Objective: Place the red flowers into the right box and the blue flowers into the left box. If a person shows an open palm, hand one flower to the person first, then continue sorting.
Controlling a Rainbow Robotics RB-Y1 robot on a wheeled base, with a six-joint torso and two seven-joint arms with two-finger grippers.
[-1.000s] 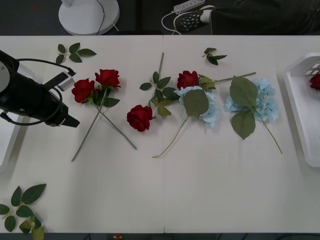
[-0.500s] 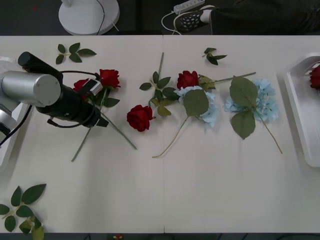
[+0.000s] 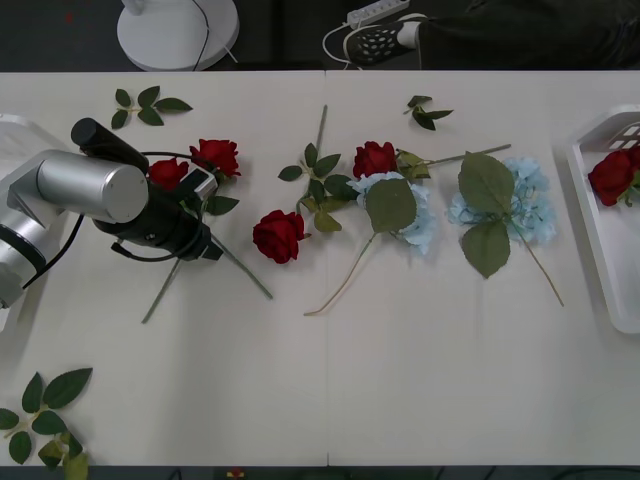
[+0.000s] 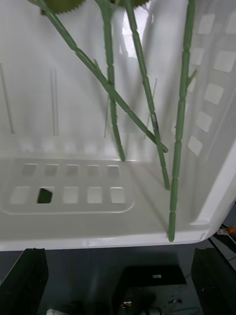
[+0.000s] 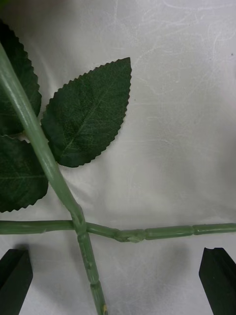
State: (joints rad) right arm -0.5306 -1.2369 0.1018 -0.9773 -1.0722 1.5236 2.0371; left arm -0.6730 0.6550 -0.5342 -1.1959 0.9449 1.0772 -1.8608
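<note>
My left gripper (image 3: 203,243) (image 5: 118,283) hangs open low over the crossed green stems (image 5: 81,226) of two red flowers (image 3: 168,172) (image 3: 217,155) at the table's left; its black fingers (image 5: 14,278) straddle the crossing. Two more red roses (image 3: 279,236) (image 3: 375,158) lie mid-table. The two blue flowers (image 3: 412,222) (image 3: 527,205) lie right of centre under broad leaves. My right gripper (image 4: 118,280) is open at the rim of the right box (image 3: 600,235) (image 4: 69,241), where several rose stems (image 4: 147,113) and a red bloom (image 3: 610,175) lie. The left box (image 3: 14,127) peeks out behind my left arm.
Loose leaf sprigs lie at the back left (image 3: 148,103), back centre (image 3: 425,112) and front left corner (image 3: 45,415). A white fan base (image 3: 178,30) and a power strip (image 3: 378,12) stand beyond the table. The person's speckled sneaker (image 3: 378,40) rests there too.
My left arm has swung right from the left box and lowered over the crossed stems of the two left roses. The red bloom in the right box has shifted further into view.
</note>
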